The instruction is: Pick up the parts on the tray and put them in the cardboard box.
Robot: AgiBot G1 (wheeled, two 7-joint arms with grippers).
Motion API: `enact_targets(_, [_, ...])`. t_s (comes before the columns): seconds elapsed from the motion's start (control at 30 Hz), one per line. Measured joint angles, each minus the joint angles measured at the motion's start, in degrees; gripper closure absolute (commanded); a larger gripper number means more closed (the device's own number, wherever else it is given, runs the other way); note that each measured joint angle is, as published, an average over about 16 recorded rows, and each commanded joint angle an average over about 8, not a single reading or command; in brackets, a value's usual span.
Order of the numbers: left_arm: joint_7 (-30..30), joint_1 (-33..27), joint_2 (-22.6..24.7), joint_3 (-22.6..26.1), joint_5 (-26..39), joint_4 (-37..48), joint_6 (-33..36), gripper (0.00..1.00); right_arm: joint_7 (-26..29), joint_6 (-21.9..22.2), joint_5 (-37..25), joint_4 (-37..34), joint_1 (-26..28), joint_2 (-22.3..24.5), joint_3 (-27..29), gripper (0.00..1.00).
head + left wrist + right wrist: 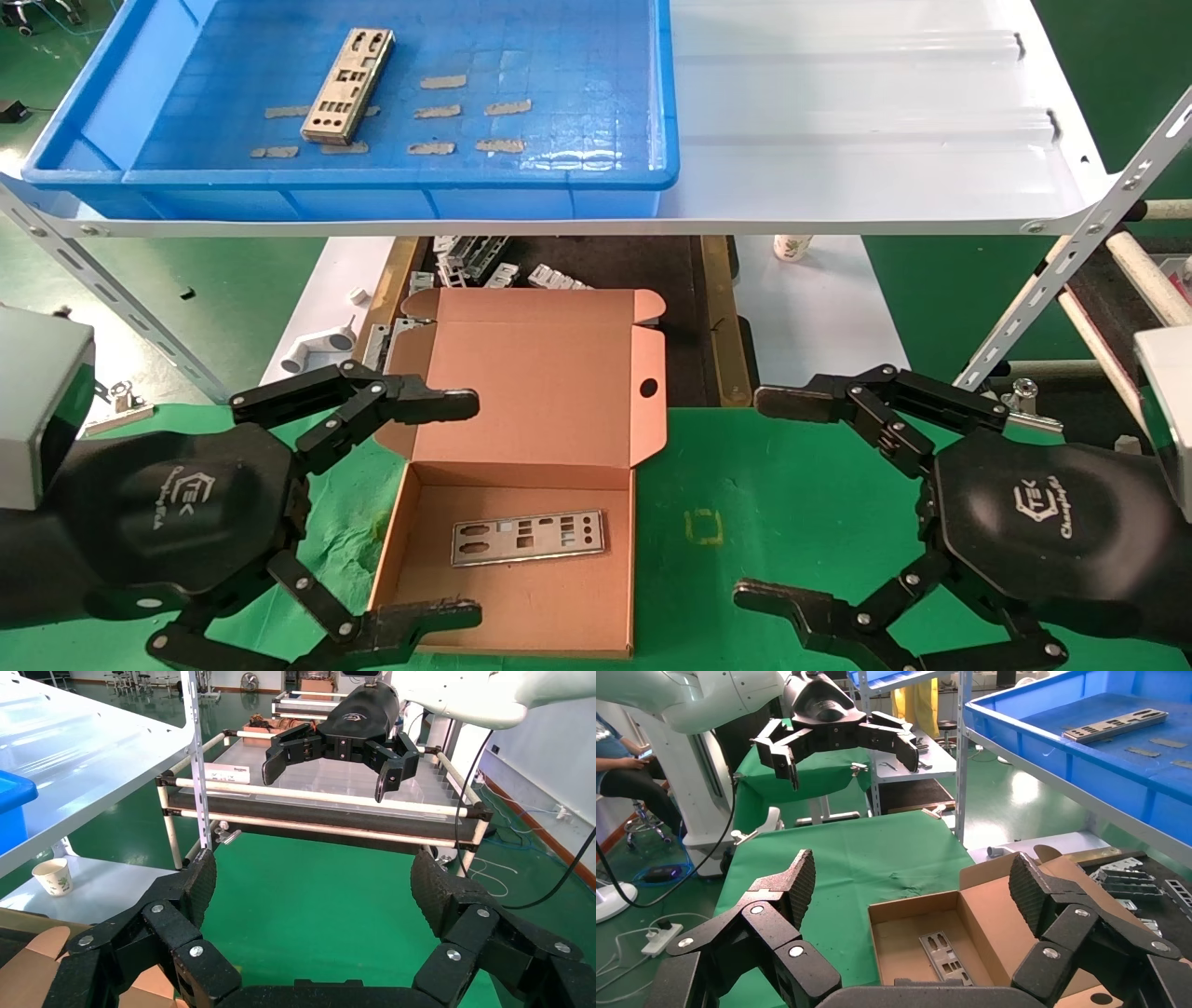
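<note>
A silver punched part (pixel 347 86) lies on the gridded floor of the blue tray (pixel 372 175) up on the shelf. It also shows in the right wrist view as the part (pixel 1116 725) in the tray (pixel 1046 738). Below, the cardboard box (pixel 540 373) stands open on the green cloth with another part (pixel 528 538) flat inside; the right wrist view shows this box (pixel 989 910) and part (pixel 944 955). My left gripper (pixel 466 509) is open at the box's left edge, empty (pixel 313 881). My right gripper (pixel 759 499) is open and empty right of the box (pixel 912 881).
Several grey tape scraps (pixel 442 82) lie in the tray. The white shelf (pixel 838 112) overhangs the work area, with slanted metal struts (pixel 1071 280) at both sides. Silver brackets (pixel 484 261), a paper cup (pixel 792 247) and a white pipe fitting (pixel 312 352) lie behind the box.
</note>
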Motion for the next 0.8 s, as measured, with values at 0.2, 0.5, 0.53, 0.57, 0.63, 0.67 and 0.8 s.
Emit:
enact_targets(0.2, [0.0,0.0,0.0,0.0,0.0,0.1,0.0,0.0,0.0,0.0,0.0,0.0,0.0,0.0,0.0,0.0])
enact_targets(0.5, [0.1,-0.1,0.1,0.1,0.1,0.1,0.0,0.0,0.0,0.0,0.0,0.0,0.0,0.0,0.0,0.0])
enact_targets(0.53, [0.1,-0.1,0.1,0.1,0.1,0.1,0.0,0.0,0.0,0.0,0.0,0.0,0.0,0.0,0.0,0.0])
enact_targets(0.57, [0.1,-0.1,0.1,0.1,0.1,0.1,0.0,0.0,0.0,0.0,0.0,0.0,0.0,0.0,0.0,0.0])
enact_targets(0.63, [0.1,-0.1,0.1,0.1,0.1,0.1,0.0,0.0,0.0,0.0,0.0,0.0,0.0,0.0,0.0,0.0])
enact_targets(0.67, [0.1,-0.1,0.1,0.1,0.1,0.2,0.0,0.0,0.0,0.0,0.0,0.0,0.0,0.0,0.0,0.0])
enact_targets(0.8, [0.1,-0.1,0.1,0.1,0.1,0.2,0.0,0.0,0.0,0.0,0.0,0.0,0.0,0.0,0.0,0.0])
